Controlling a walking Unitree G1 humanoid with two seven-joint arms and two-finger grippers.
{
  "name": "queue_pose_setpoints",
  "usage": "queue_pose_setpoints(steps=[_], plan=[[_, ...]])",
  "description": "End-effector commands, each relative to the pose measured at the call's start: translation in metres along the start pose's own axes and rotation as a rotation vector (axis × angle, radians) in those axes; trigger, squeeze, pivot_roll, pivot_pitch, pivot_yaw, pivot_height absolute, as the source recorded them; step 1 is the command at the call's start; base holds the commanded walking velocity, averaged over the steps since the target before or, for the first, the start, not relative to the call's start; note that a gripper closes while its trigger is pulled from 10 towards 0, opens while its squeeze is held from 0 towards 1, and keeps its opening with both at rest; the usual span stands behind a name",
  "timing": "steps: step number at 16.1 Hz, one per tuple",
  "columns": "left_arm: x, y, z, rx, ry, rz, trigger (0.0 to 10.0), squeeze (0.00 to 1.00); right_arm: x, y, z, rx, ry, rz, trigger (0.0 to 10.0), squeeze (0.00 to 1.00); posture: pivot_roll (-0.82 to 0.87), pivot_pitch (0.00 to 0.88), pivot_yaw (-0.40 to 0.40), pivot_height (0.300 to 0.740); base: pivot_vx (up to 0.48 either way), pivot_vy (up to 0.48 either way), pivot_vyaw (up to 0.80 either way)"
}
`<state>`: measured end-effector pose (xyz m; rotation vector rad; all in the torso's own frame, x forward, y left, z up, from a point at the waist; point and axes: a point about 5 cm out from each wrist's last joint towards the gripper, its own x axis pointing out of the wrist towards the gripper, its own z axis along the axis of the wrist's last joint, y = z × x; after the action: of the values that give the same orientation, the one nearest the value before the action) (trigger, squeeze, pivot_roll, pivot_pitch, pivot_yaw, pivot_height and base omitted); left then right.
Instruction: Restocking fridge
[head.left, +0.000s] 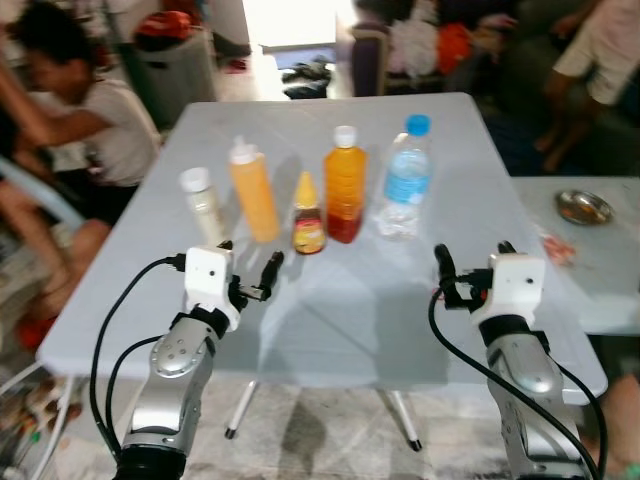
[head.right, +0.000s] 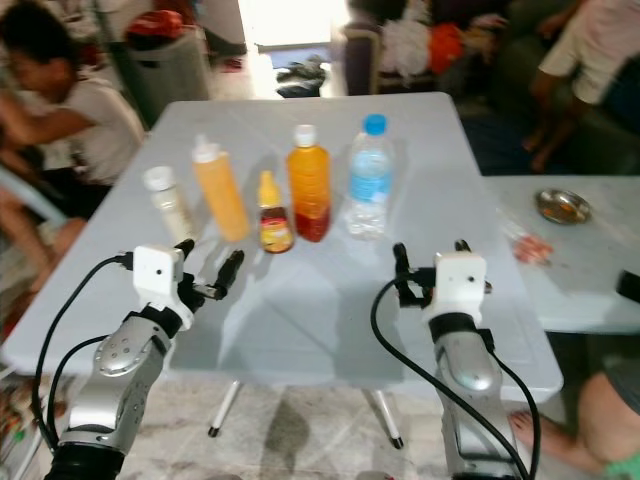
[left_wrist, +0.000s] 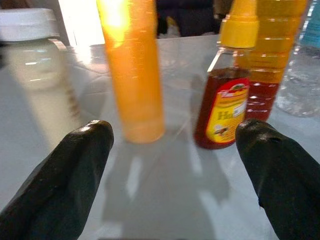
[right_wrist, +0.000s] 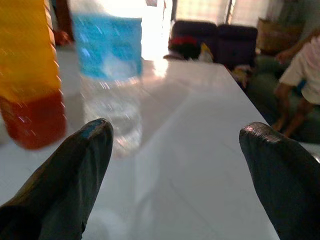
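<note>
Five bottles stand in a row across the middle of the pale grey table (head.left: 350, 310): a cream bottle with a white cap (head.left: 203, 205), an orange squeeze bottle (head.left: 252, 190), a small honey bottle with a yellow cap (head.left: 308, 215), a tall orange-and-red juice bottle (head.left: 345, 185) and a water bottle with a blue cap (head.left: 405, 180). My left gripper (head.left: 250, 260) hovers open just in front of the squeeze bottle (left_wrist: 131, 70) and the honey bottle (left_wrist: 225, 100), holding nothing. My right gripper (head.left: 475, 256) is open and empty, nearer than the water bottle (right_wrist: 107, 75) and to its right.
A person (head.left: 90, 110) sits close to the table's left edge. A second table to the right carries a metal bowl (head.left: 585, 207). More people and a sofa are behind on the right. A grey bin (head.left: 175, 60) stands beyond the table.
</note>
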<state>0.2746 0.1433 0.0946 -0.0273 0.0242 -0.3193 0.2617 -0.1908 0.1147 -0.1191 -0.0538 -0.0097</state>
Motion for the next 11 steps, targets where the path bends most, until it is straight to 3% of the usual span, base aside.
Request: queue_pose_setpoints(steps=[1,5,10,11], plan=[[-0.001,0.003,0.003,0.012,-0.01,0.017,10.0,0.0,0.005,-0.002,0.005,-0.011,-0.022,0.007,10.0,0.0,-0.11,0.012,0.059,0.74,0.0,0.0,0.0],[-0.012,0.008,0.004,0.042,-0.01,0.023,10.0,0.0,0.025,-0.011,0.02,-0.035,-0.07,0.001,10.0,0.0,-0.08,0.03,0.06,0.74,0.0,0.0,0.0],[-0.018,0.013,0.003,0.046,-0.002,0.043,10.0,0.0,0.036,-0.009,0.035,-0.053,-0.121,0.037,10.0,0.0,-0.06,0.036,0.051,0.74,0.0,0.0,0.0],[-0.019,0.012,0.003,0.047,0.001,0.042,10.0,0.0,0.039,-0.007,0.04,-0.068,-0.139,0.055,10.0,0.0,-0.06,0.038,0.052,0.74,0.0,0.0,0.8]])
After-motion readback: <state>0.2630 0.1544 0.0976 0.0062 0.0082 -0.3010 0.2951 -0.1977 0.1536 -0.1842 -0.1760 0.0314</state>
